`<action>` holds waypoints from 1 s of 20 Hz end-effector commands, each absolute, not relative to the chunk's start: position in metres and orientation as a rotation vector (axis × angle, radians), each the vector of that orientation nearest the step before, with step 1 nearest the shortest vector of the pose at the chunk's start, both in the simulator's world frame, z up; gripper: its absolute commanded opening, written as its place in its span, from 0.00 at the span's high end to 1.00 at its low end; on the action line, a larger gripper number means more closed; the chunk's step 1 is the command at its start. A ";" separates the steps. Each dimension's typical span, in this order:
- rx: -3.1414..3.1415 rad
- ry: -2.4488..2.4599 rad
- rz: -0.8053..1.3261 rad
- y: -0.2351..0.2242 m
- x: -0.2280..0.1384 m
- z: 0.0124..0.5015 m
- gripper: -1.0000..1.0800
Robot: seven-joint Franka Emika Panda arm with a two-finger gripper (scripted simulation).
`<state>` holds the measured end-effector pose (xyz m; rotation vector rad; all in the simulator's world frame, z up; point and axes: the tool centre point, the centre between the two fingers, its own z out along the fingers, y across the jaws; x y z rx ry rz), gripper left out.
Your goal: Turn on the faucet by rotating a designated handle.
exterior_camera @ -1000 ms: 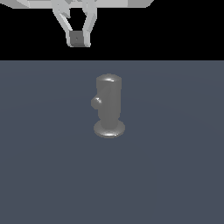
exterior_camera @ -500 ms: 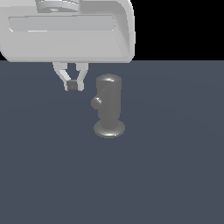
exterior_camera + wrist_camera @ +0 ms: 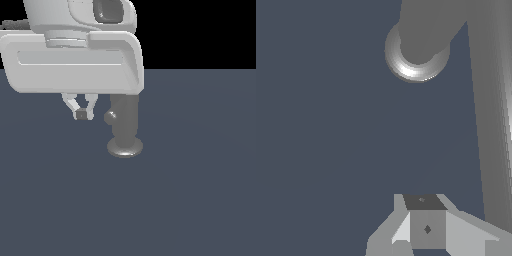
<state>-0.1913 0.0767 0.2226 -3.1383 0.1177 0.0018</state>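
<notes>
The faucet (image 3: 125, 127) is a dull grey upright cylinder on a flared disc base. My hand's white housing hides its top in the exterior view. The handle's rounded tip (image 3: 110, 118) pokes out of the upper body on the exterior view's left. My gripper (image 3: 82, 114) hangs just left of that tip at about the same height, apart from it, shut with nothing between the fingers. From the wrist, the faucet (image 3: 417, 50) is seen from above. The handle (image 3: 493, 130) runs as a long grey rod beside my shut gripper (image 3: 426, 227).
A flat dark blue-grey floor (image 3: 190, 200) lies all around the faucet. The arm's bulky white hand (image 3: 72, 60) fills the exterior view's upper left.
The hand has come down more fully into view. The shut gripper has dropped from above the floor's far edge to handle height, left of the faucet.
</notes>
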 end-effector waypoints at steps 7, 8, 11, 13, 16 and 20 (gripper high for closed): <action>-3.138 0.119 0.000 0.072 -0.190 0.220 1.00; -3.138 0.119 0.000 0.067 -0.189 0.220 1.00; -3.138 0.119 0.000 0.052 -0.188 0.220 1.00; -3.138 0.119 0.000 0.042 -0.187 0.220 1.00; -3.138 0.119 0.000 0.027 -0.186 0.220 1.00; -3.139 0.119 0.001 0.007 -0.184 0.220 1.00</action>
